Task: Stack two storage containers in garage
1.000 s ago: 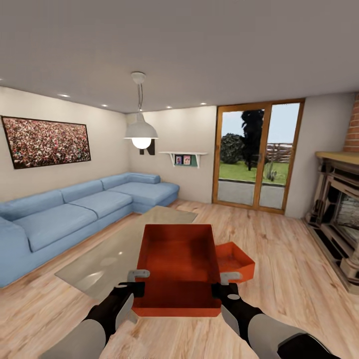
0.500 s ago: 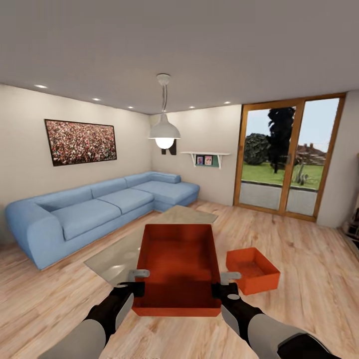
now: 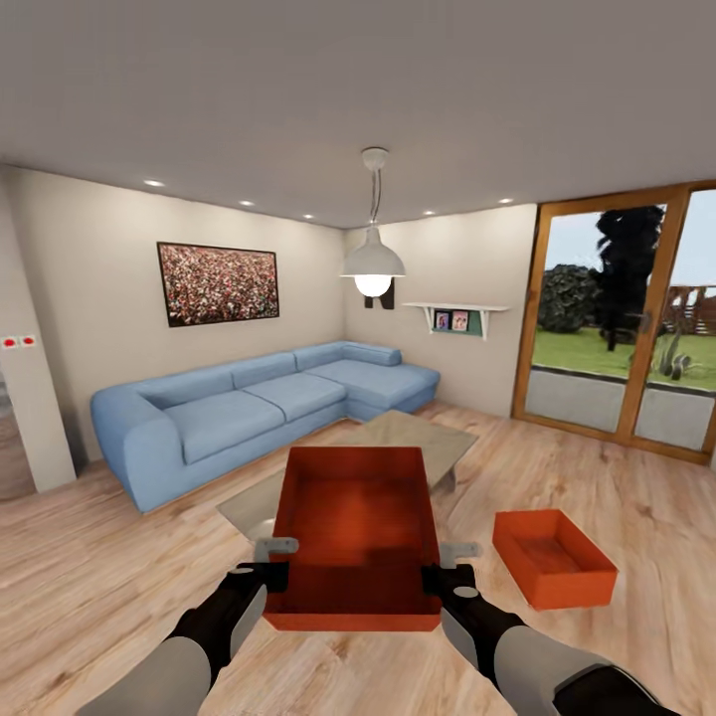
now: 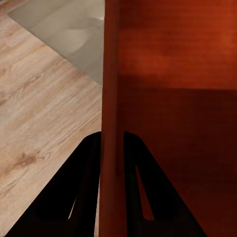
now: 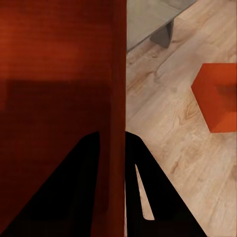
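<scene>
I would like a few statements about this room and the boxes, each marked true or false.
1. Both claws grip one box. True: left claw and right claw clamp the held box by its side walls.
2. The second box is stacked inside it. False: the second box sits on the wood floor.
3. The sofa is red. False: the sofa is blue.
4. The lamp is lit. True.

No legible text, wall decor (image 3: 383, 295) behind lamp (image 3: 373, 265) unreadable
</scene>
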Available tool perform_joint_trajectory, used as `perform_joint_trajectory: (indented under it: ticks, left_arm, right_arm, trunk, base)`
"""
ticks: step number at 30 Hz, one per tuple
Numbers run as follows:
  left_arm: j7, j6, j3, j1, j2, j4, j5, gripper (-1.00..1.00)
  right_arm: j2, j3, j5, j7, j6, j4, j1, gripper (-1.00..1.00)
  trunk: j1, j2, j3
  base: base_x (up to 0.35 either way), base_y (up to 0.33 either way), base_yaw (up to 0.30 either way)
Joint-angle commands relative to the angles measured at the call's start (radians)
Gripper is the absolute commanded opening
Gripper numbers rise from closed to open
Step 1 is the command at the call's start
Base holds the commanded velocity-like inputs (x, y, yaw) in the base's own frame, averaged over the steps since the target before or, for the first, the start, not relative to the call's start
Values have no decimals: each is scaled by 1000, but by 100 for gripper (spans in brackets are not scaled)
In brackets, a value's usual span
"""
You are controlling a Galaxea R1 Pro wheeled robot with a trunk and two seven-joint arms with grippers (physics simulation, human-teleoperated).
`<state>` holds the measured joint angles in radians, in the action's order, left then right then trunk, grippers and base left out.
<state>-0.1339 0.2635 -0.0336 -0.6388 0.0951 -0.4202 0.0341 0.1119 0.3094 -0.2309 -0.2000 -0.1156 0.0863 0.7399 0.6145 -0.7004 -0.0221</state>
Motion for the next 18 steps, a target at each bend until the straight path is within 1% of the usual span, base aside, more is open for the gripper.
perform_joint_trajectory:
  ticks: [1, 18]
  left_arm:
    - [-10, 6, 20, -1, 0, -5, -16, -100]
    - [-10, 6, 19, -1, 0, -5, -16, -100]
  right_arm:
    - [1, -3, -13, 7, -1, 0, -1, -100]
    - [0, -3, -13, 7, -1, 0, -1, -100]
  trunk:
    - [0, -1, 0]
    - [0, -1, 0]
  base:
    - [0, 0, 296]
    - [0, 0, 296]
